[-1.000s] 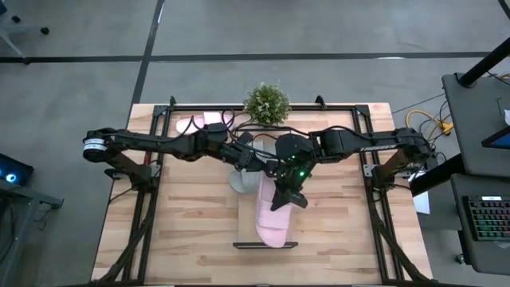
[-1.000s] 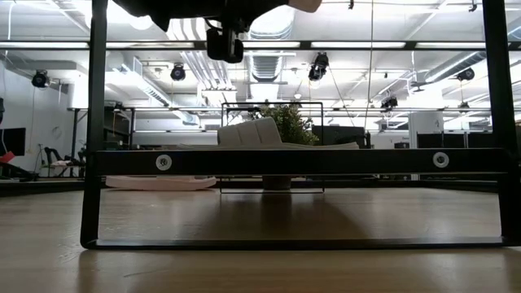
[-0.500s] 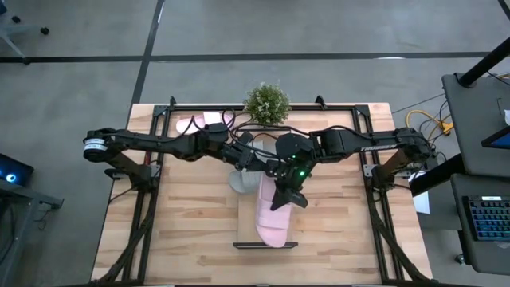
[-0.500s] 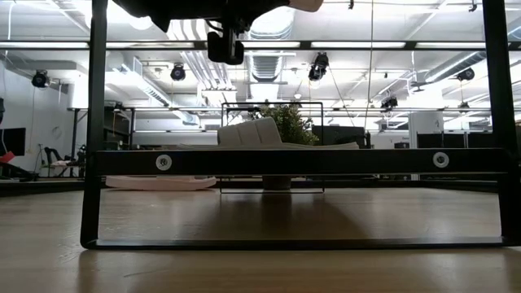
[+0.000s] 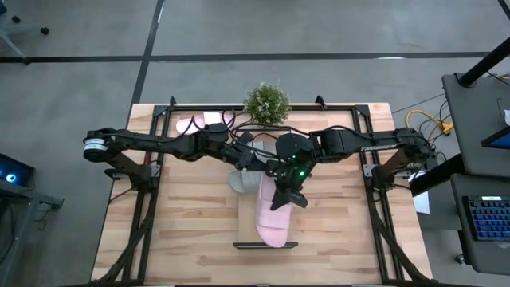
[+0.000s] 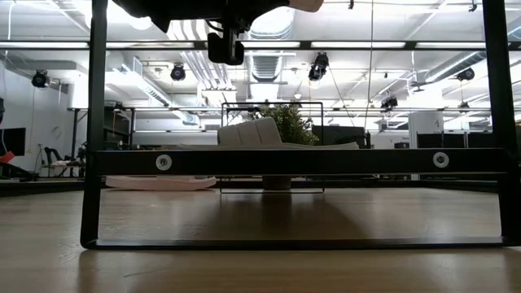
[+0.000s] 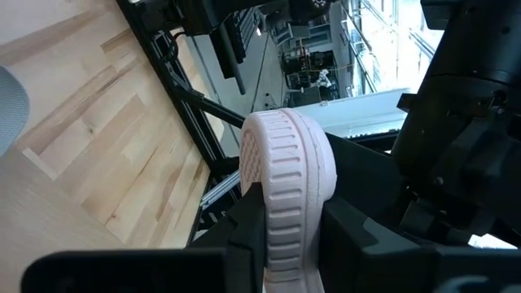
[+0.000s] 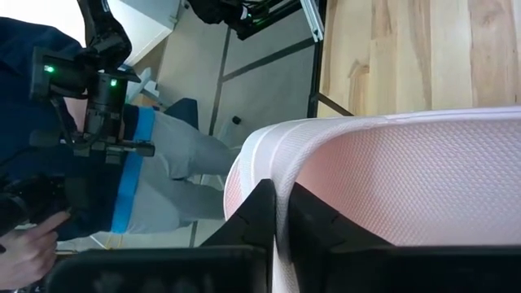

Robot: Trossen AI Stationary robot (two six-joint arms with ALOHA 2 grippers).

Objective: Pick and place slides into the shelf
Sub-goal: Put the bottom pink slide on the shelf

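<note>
You are holding a pink slide (image 5: 272, 214) between both pincers, the left pincer (image 7: 285, 244) clamped on one end and the right pincer (image 8: 281, 216) on its edge, above the shelf (image 5: 243, 209) beneath them, so be lowering it level and releasing together.

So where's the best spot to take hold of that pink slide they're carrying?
Probably the thin edges, as now: the left tool pinches the pink slide on the ribbed rim of its sole, and the right tool clamps its side wall. Coming from opposite sides seems sensible, since those edges are narrow enough to fit between the fingers.
</note>
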